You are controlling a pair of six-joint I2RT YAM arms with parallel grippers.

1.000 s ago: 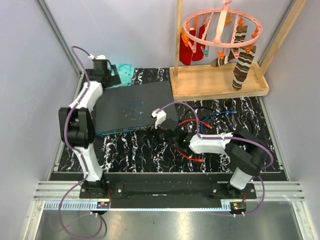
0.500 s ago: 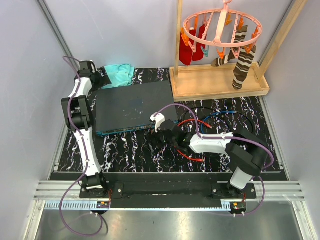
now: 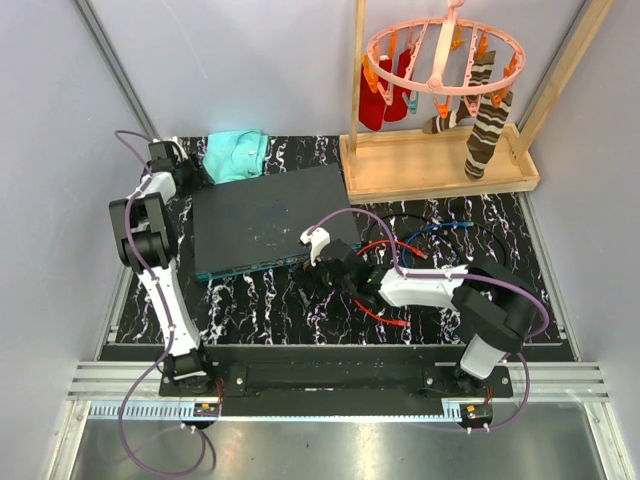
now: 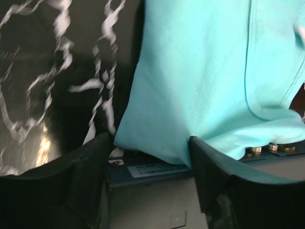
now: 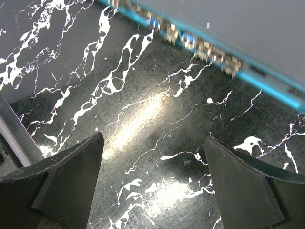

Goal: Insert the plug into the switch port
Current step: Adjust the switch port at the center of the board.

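The switch (image 3: pixel 265 212) lies flat at the left middle of the table, its teal-blue socket edge (image 3: pixel 255 264) facing the arms. The same edge with its sockets (image 5: pixel 205 47) crosses the top of the right wrist view. My right gripper (image 3: pixel 322 276) (image 5: pixel 152 157) hovers open just in front of that edge, with only marbled table between its fingers. My left gripper (image 3: pixel 176 164) (image 4: pixel 150 152) sits at the switch's back left corner (image 4: pixel 152 171), jaws apart on either side of it. I cannot make out the plug.
A folded teal cloth (image 3: pixel 238 154) (image 4: pixel 205 71) lies at the back, overlapping the switch's rear edge. Red (image 3: pixel 378 243) and blue (image 3: pixel 440 226) cables lie loose behind my right arm. A wooden tray (image 3: pixel 440 170) with a sock hanger stands at the back right.
My left arm has swung left from above the teal cloth to the table's back left corner, and its jaws have narrowed. The right gripper has shifted slightly.
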